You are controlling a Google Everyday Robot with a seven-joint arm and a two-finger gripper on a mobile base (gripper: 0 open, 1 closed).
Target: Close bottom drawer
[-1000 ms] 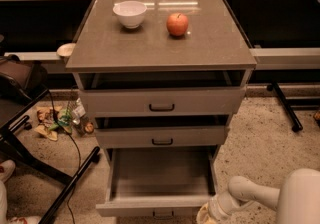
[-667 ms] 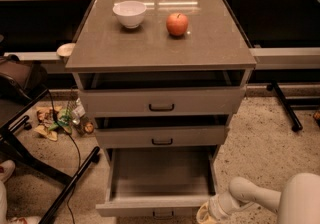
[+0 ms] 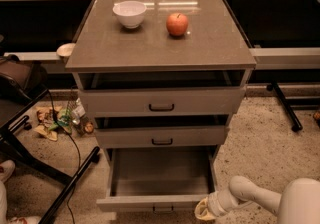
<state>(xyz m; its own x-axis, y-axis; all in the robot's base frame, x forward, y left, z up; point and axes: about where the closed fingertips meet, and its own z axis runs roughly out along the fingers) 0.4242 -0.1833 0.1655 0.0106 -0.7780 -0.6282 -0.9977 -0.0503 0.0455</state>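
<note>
Grey-beige bottom drawer [image 3: 159, 202]: pulled well out.
Gripper [image 3: 204, 211]: positioned low, just beside the drawer front's right end.
Gripper state: cannot be told.

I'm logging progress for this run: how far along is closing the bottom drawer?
Only a little looks done: the bottom drawer stands pulled far out, its empty grey box exposed below the middle drawer. In hand: the gripper sits low beside the right end of the drawer's front panel, seemingly placed to push. Left: most of the push, until the front panel meets the cabinet.
</note>
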